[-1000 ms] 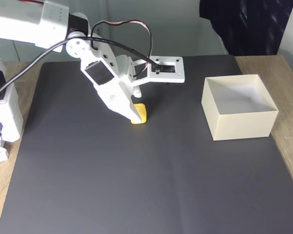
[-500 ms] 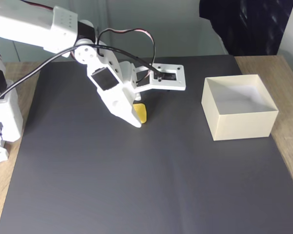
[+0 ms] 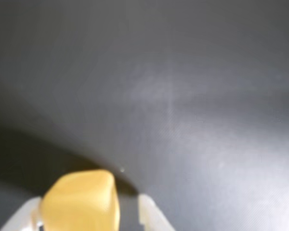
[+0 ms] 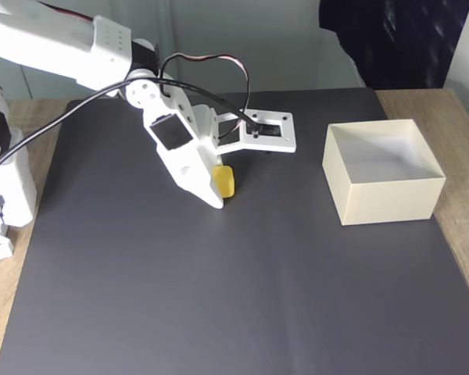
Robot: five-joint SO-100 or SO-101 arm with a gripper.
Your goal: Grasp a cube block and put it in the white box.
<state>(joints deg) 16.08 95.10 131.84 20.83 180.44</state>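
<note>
In the wrist view, the cube block (image 3: 82, 201) sits between the gripper (image 3: 89, 216) fingers, the jaws narrow around it, the dark mat (image 3: 183, 96) blurred beyond. In the fixed view, the gripper (image 4: 219, 191) is closing around the cube block (image 4: 224, 181) well left of the white box (image 4: 383, 191). The grasp is still being made; then comes the carry rightward, above the box's near wall.
</note>
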